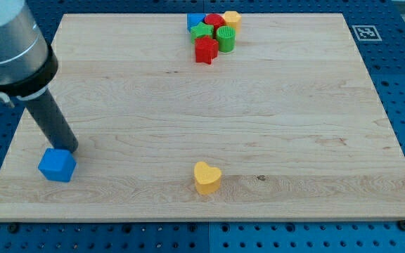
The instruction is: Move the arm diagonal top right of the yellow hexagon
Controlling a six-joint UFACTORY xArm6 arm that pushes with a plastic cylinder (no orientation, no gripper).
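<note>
The yellow hexagon [231, 19] sits at the view's top, at the right end of a tight cluster of blocks. My tip [69, 150] is far from it, at the view's lower left, touching the top edge of a blue block [56, 165]. The dark rod rises from there up and to the left, out of the view's top-left corner.
The cluster beside the hexagon holds a blue block [195, 21], a red block [214, 20], a green star [202, 31], a green cylinder [226, 38] and a red star [205, 50]. A yellow heart [207, 177] lies at the bottom centre of the wooden board [294, 126].
</note>
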